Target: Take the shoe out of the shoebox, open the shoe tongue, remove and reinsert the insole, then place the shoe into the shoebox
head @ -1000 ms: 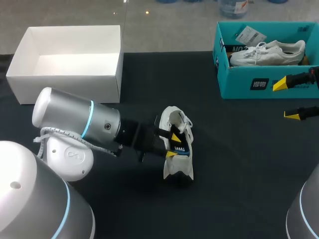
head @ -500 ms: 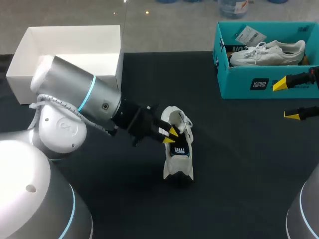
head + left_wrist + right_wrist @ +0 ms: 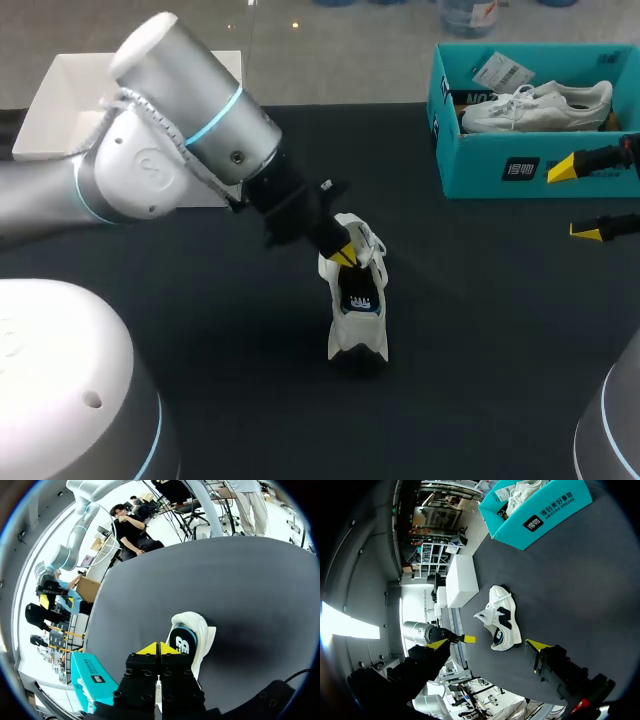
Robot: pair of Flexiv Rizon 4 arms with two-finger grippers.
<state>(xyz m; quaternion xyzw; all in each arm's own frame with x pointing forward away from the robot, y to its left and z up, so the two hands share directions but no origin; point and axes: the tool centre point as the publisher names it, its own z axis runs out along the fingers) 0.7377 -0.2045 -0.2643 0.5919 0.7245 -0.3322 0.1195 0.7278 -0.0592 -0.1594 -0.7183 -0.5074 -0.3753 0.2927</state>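
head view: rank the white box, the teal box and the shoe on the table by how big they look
1-2. white box and teal box: about alike; left arm hides part of the white one, so unranked
3. shoe on the table: clearly smallest

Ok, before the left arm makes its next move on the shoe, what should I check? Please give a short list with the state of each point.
1. White sneaker is out of the teal cardboard shoebox and stands on the black table: ok.
2. Left tool is at the sneaker's opening: ok.
3. Left tool is shut; whether it pinches any part of the sneaker: cannot tell.
4. Dark insole is inside the sneaker: ok.
5. Right tool is open and well apart from the sneaker: ok.
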